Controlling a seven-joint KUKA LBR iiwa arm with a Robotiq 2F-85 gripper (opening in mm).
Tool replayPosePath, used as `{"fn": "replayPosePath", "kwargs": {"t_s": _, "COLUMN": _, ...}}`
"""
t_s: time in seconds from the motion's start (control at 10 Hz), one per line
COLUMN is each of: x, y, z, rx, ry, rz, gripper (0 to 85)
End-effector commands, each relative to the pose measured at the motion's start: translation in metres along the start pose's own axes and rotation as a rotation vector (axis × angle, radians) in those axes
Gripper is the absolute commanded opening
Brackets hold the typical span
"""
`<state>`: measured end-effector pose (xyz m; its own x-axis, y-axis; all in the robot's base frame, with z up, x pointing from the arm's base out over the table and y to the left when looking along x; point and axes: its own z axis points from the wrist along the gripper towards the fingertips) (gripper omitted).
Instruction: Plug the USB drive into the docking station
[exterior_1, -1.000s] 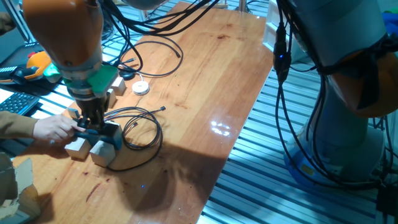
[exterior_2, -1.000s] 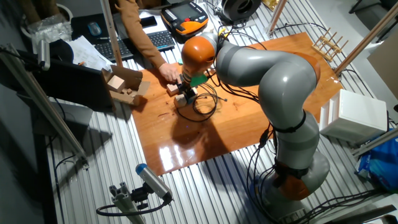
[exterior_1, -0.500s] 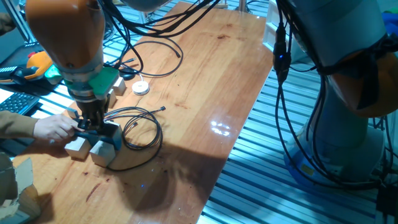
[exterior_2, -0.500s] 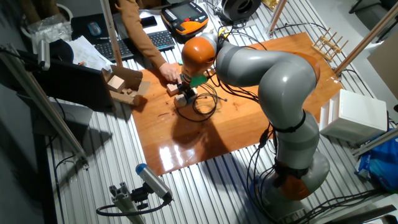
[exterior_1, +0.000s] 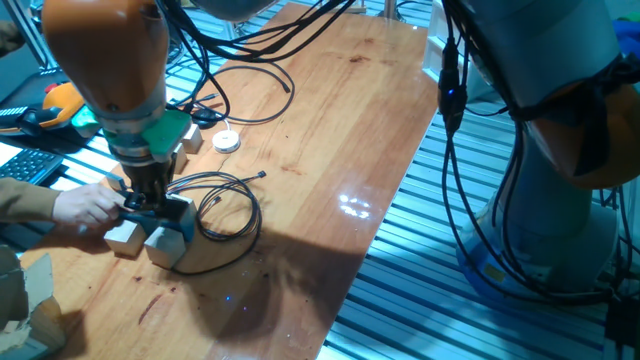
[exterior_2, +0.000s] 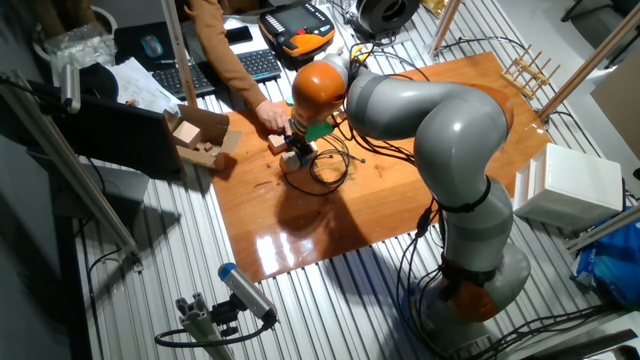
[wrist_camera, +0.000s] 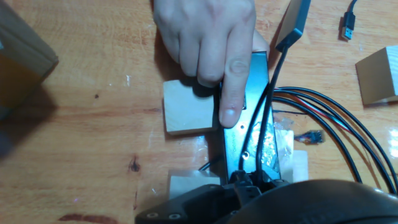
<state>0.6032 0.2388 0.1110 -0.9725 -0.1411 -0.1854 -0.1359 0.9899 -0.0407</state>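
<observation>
The docking station (wrist_camera: 249, 143) is a dark bar lying lengthwise between pale wooden cubes (wrist_camera: 186, 106); it also shows in one fixed view (exterior_1: 168, 212). My gripper (exterior_1: 150, 195) stands straight down on it, and shows small in the other fixed view (exterior_2: 297, 143). In the hand view only its black housing fills the bottom edge, and the fingertips are hidden. A person's hand (wrist_camera: 205, 37) presses one finger onto the bar. The USB drive is not visible in any view. The jaws are nearly shut.
The station's thin black cable (exterior_1: 230, 215) loops to the right of the gripper, with a loose plug end (wrist_camera: 349, 25). A white disc (exterior_1: 227, 141) and a black puck (exterior_1: 205, 119) lie behind. Another cube (wrist_camera: 379, 74) sits right. A cardboard box stands at the table's edge.
</observation>
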Motion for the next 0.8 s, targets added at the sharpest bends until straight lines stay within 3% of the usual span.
{"fn": "replayPosePath", "kwargs": {"t_s": 0.0, "x": -0.001, "y": 0.0, "z": -0.002, "rx": -0.003, "ry": -0.002, "rz": 0.019, "gripper": 34.0}}
{"fn": "replayPosePath", "kwargs": {"t_s": 0.1, "x": -0.001, "y": 0.0, "z": -0.003, "rx": -0.002, "ry": -0.004, "rz": 0.041, "gripper": 68.0}}
{"fn": "replayPosePath", "kwargs": {"t_s": 0.2, "x": -0.001, "y": 0.0, "z": -0.003, "rx": -0.009, "ry": -0.009, "rz": 0.057, "gripper": 85.0}}
{"fn": "replayPosePath", "kwargs": {"t_s": 0.3, "x": -0.002, "y": 0.0, "z": -0.004, "rx": -0.017, "ry": -0.005, "rz": 0.053, "gripper": 85.0}}
{"fn": "replayPosePath", "kwargs": {"t_s": 0.5, "x": -0.004, "y": 0.0, "z": -0.013, "rx": -0.067, "ry": 0.028, "rz": 0.069, "gripper": 85.0}}
{"fn": "replayPosePath", "kwargs": {"t_s": 0.7, "x": -0.009, "y": 0.003, "z": -0.028, "rx": -0.065, "ry": 0.046, "rz": 0.079, "gripper": 85.0}}
